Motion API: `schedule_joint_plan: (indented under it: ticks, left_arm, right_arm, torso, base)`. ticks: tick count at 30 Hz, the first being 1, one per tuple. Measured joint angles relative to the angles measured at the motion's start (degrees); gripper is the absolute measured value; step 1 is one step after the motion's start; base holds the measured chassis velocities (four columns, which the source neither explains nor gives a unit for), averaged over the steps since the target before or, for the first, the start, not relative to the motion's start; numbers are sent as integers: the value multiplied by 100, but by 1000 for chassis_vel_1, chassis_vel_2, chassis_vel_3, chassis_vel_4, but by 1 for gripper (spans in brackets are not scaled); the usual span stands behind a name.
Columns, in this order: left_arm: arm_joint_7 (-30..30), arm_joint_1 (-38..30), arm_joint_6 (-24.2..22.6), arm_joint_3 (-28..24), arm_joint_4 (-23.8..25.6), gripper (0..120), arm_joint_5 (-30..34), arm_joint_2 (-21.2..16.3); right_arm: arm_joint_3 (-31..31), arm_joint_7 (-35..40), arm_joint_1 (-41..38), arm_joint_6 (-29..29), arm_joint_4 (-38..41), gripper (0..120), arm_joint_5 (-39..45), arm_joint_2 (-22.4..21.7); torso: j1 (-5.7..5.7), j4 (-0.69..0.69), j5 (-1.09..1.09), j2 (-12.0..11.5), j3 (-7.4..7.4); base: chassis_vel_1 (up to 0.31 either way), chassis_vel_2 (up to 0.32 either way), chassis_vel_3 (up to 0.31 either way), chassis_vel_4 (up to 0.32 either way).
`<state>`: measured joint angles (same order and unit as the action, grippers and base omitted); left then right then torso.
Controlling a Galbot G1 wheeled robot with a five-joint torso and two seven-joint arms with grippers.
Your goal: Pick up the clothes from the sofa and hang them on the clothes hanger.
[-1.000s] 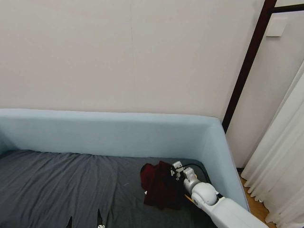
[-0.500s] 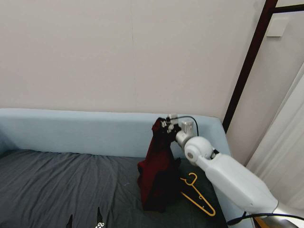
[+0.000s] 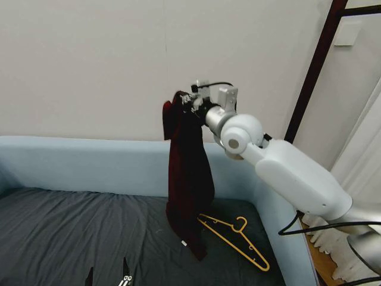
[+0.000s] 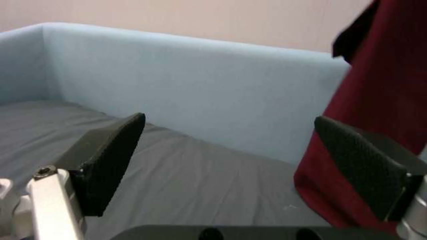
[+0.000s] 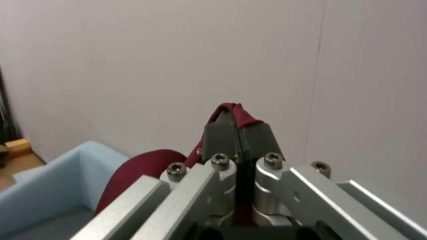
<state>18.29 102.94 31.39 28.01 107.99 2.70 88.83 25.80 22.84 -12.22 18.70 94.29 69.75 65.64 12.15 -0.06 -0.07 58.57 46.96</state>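
Pale wall [image 3: 89, 71] backs a light-blue sofa [image 3: 89, 167] with a dark grey seat. Above the sofa's backrest, toward its right end, a dark red garment [image 3: 187, 179] hangs in a long, limp, creased drape. Its top is bunched into a fold and its lower hem dangles just above the sofa seat. The right gripper [image 3: 189, 104] holds it there, high above the backrest. In the right wrist view its fingers [image 5: 223, 135] are pressed together, pinching that top fold of red cloth. A yellow hanger [image 3: 235, 238] lies flat on the sofa seat near the right corner, beside the garment's hem. The left gripper [image 4: 230, 155] hovers low over the seat, fingers spread wide and holding nothing.
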Motion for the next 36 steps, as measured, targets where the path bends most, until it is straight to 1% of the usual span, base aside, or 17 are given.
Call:
schedule_joint_plan:
  ticks: [3, 6, 7, 11, 12, 14, 15, 16, 20, 21, 23, 24, 25, 27, 31, 34, 36]
  left_arm:
    - [6, 3, 0, 23, -13, 100, 37, -9]
    - [11, 5, 3, 30, -81, 100, 47, -42]
    - [11, 5, 3, 30, -81, 100, 47, -42]
    - [14, -13, -7, -15, -192, 100, 23, -31]
    - [14, -13, -7, -15, -192, 100, 23, -31]
    - [6, -15, -51, -66, -222, 100, -14, 24]
    - [6, -14, -59, -78, -243, 100, -40, 40]
    - [6, -14, -59, -78, -243, 100, -40, 40]
    - [2, -38, -63, -94, -405, 100, -107, 62]
    - [2, -38, -63, -94, -405, 100, -107, 62]
    - [2, -75, -63, -96, -483, 100, -107, 60]
    - [2, -75, -63, -96, -483, 100, -107, 60]
    - [2, -94, -62, -114, -525, 100, -107, 50]
    - [1, -107, -57, -147, -551, 100, -110, 45]
    - [-1, -99, -35, -173, -558, 100, -117, 36]
    - [-2, -66, -2, -179, -557, 100, -123, -2]
    - [-2, -66, -2, -179, -557, 100, -123, -2]
  right_arm:
    - [24, 163, -160, -2, 185, 0, 155, 8]
    - [-59, 391, 117, 12, 779, 0, 391, -431]
    - [-59, 391, 117, 12, 779, 0, 391, -431]
    - [-453, 341, 1381, -67, 1656, 0, 124, -1456]
    - [-453, 341, 1381, -67, 1656, 0, 124, -1456]
    - [-1056, 293, 2839, -69, 2214, 0, -64, -2239]
    - [-1361, 211, 3490, -73, 2326, 0, -212, -2451]
    - [-1361, 211, 3490, -73, 2326, 0, -212, -2451]
    - [-2676, -137, 6288, -152, 2431, 0, -924, -3005]
    - [-2676, -137, 6288, -152, 2431, 0, -924, -3005]
    - [-2986, -197, 7280, -190, 2380, 0, -1218, -3162]
    - [-2986, -197, 7280, -190, 2380, 0, -1218, -3162]
    - [-3117, -192, 7858, -216, 2340, 0, -1458, -3228]
    - [-3210, -95, 8365, -159, 2336, 0, -1656, -3205]
    - [-3193, 162, 8682, 164, 2449, 0, -1861, -3053]
    - [-3022, 339, 8667, 372, 2392, 0, -2280, -2869]
    - [-3022, 339, 8667, 372, 2392, 0, -2280, -2869]
  torso:
    - [0, 2, -1, 1, 0]
    - [0, 0, 1, 1, -1]
    - [0, 0, 1, 1, -1]
    - [0, -4, 8, 1, 0]
    - [0, -4, 8, 1, 0]
    - [0, -4, 6, 1, -1]
    - [0, -3, 5, 2, -1]
    - [0, -3, 5, 2, -1]
    - [-1, -5, 6, 2, -1]
    - [-1, -5, 6, 2, -1]
    - [-1, -5, 6, 2, -1]
    - [-1, -5, 6, 2, -1]
    - [-1, -3, 4, 1, -1]
    - [-1, -1, 3, 1, -1]
    - [-1, 0, 2, 1, -1]
    - [-1, -1, 1, 1, -1]
    - [-1, -1, 1, 1, -1]
  base:
    - [0, 0, 0, 0]
    - [0, 0, 0, 0]
    - [0, 0, 0, 0]
    - [0, 0, 0, 0]
    - [0, 0, 0, 0]
    - [0, 0, 0, 0]
    - [0, 0, 0, 0]
    - [0, 0, 0, 0]
    - [0, 0, 0, 0]
    - [0, 0, 0, 0]
    - [0, 0, 0, 0]
    - [0, 0, 0, 0]
    - [0, 0, 0, 0]
    - [0, 0, 0, 0]
    - [0, 0, 0, 0]
    - [0, 0, 0, 0]
    - [0, 0, 0, 0]
